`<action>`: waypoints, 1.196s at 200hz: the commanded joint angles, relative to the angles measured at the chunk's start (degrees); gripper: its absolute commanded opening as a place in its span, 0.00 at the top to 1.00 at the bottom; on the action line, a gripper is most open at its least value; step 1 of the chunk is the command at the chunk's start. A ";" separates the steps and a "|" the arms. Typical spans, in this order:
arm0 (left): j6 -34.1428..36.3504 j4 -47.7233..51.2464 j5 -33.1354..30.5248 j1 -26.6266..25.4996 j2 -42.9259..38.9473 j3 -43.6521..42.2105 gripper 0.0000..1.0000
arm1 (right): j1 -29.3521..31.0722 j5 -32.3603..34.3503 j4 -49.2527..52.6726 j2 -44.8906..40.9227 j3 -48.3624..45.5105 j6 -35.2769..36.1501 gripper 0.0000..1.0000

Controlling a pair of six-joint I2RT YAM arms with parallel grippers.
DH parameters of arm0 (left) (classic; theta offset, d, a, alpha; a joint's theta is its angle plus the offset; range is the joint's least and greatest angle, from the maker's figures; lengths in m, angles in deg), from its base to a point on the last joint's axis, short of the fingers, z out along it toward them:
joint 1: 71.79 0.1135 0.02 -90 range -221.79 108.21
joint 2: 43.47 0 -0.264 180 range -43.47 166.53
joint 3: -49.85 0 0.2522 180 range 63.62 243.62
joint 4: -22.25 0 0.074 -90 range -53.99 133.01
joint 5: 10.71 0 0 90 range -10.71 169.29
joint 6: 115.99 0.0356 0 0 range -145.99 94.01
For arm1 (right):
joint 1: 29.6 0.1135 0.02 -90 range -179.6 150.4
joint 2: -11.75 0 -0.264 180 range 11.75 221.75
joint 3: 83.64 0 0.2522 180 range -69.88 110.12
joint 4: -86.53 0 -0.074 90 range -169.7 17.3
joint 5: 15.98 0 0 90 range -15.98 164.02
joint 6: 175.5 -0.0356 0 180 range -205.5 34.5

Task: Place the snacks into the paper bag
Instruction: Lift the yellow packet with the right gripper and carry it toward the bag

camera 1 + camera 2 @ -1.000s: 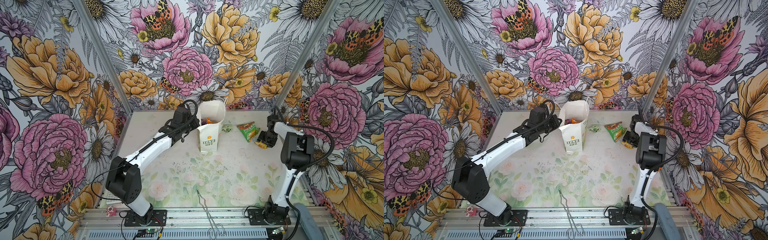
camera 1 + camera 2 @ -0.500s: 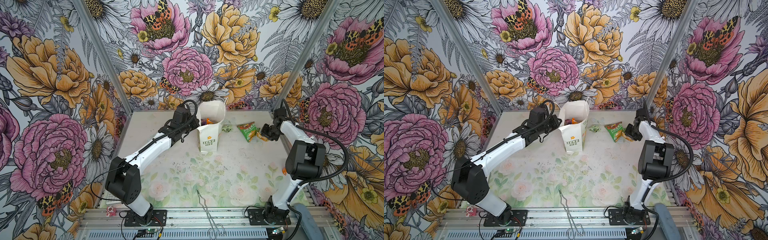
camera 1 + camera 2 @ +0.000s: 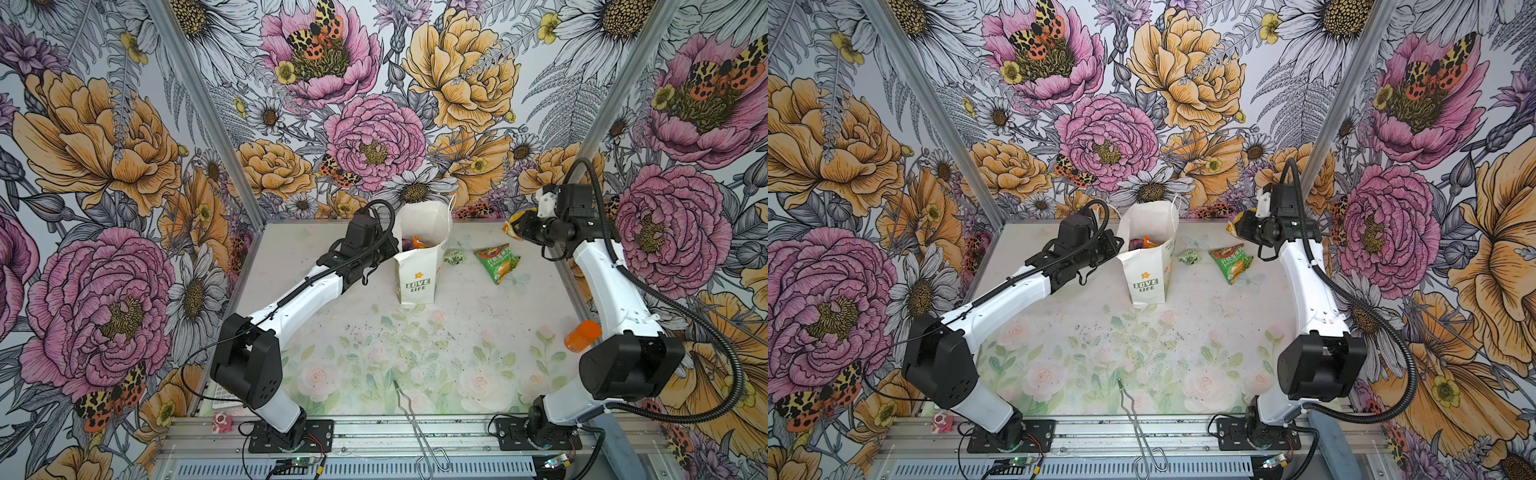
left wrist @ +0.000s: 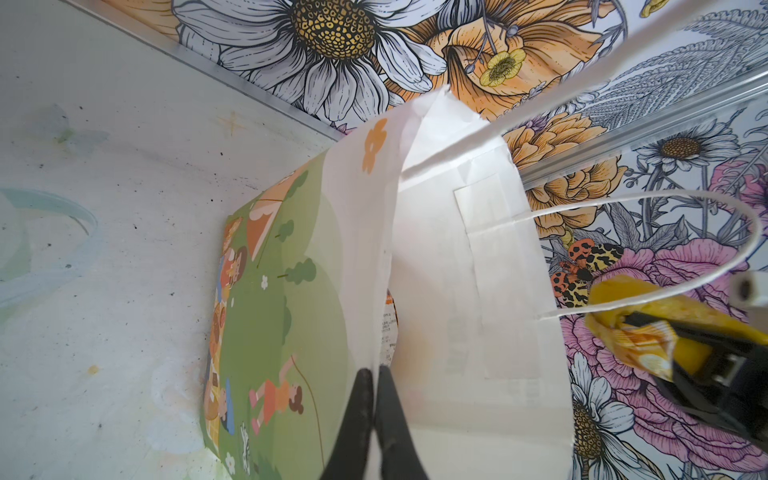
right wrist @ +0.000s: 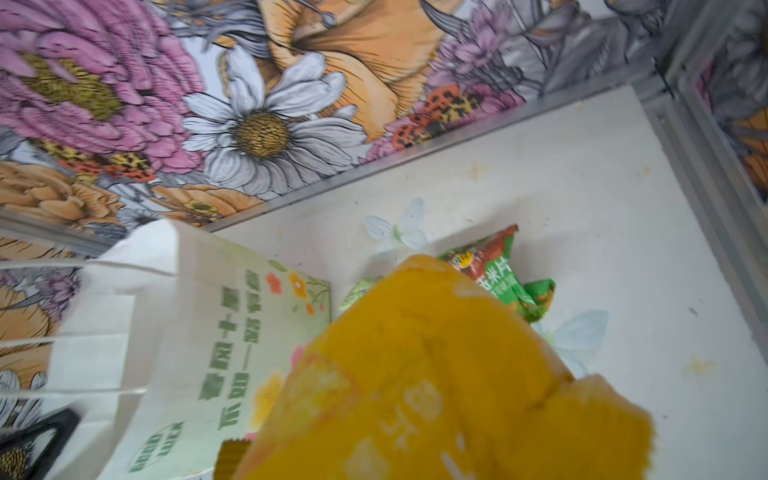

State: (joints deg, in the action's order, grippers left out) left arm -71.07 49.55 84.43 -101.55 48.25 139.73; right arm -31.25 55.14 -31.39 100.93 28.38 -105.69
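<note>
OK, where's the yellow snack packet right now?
In both top views the yellow packet is on the right near the back corner, held off the table in the right gripper, beyond the green-and-orange packet and apart from the paper bag.

"LOVE LIFE", "GOOD LUCK" on paper bag (image 3: 417,266)

R gripper (image 3: 523,227) clamped yellow packet (image 3: 510,225), raised it off tabletop's (image 3: 478,332) right edge (now airborne, far-right corner).
</note>
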 commanded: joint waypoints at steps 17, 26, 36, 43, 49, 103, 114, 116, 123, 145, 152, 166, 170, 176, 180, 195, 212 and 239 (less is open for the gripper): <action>0.34 0.43 0.43 0.23 -2.37 -1.49 1.00 | 9.74 0.35 -0.74 -2.50 8.62 3.66 0.79; 0.34 0.43 0.53 0.28 -2.45 -1.49 1.00 | 11.87 0.71 -0.70 -2.12 10.31 3.77 0.79; 0.34 0.43 0.48 0.22 -2.58 -1.57 1.00 | 14.07 0.94 -0.82 -1.45 11.96 3.96 0.79; 0.34 0.43 0.44 0.29 -2.66 -1.62 1.00 | 15.51 0.99 -0.71 -0.80 13.10 4.29 0.79; 0.34 0.43 0.31 0.25 -2.72 -1.82 1.00 | 16.60 1.03 -0.68 -0.29 14.01 4.69 0.79; 0.28 0.28 0.32 0.18 -2.77 -1.81 1.00 | 24.96 1.45 -0.68 7.48 20.90 6.55 0.79; 0.26 0.31 0.27 0.05 -2.77 -1.89 1.00 | 26.30 2.37 -0.69 9.32 22.01 6.54 0.79; 0.26 0.29 0.29 0.07 -2.75 -1.88 1.00 | 26.41 2.40 -0.68 9.51 22.08 6.55 0.79; 0.26 0.26 0.32 0.06 -2.69 -1.87 1.00 | 27.22 2.86 -0.68 10.84 22.84 6.82 0.79; 0.26 0.17 0.18 -0.11 -2.77 -1.85 1.00 | 28.41 4.39 -0.61 14.09 24.61 6.78 0.79; 0.26 0.17 0.14 -0.10 -2.62 -1.82 1.00 | 28.54 4.69 -0.59 15.18 25.08 6.64 0.79; 0.26 0.17 0.21 -0.11 -2.57 -1.84 1.00 | 28.63 4.64 -0.43 17.25 25.95 6.39 0.79; 0.25 0.17 0.21 -0.12 -2.58 -1.85 1.00 | 28.63 4.64 -0.42 17.63 26.12 6.36 0.79; 0.26 0.17 0.24 -0.12 -2.51 -1.76 1.00 | 28.72 4.64 -0.33 18.33 26.38 6.38 0.79; 0.26 0.17 0.20 -0.12 -2.49 -1.67 1.00 | 28.72 4.64 -0.30 18.76 26.51 6.39 0.79; 0.30 0.17 0.20 -0.10 -2.44 -1.71 1.00 | 28.81 4.96 0.02 20.57 27.33 6.39 0.79; 0.34 0.18 0.21 -0.21 -2.44 -1.79 1.00 | 28.97 5.70 0.81 22.49 28.21 6.34 0.79; 0.34 0.17 0.12 -0.02 -2.47 -1.66 1.00 | 29.64 9.69 2.66 24.73 29.65 6.87 0.76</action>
State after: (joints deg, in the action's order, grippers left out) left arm -71.07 49.51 84.43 -101.55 47.38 138.81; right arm -2.38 60.80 -30.23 124.12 55.18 -99.52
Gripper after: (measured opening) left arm 0.050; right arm 0.235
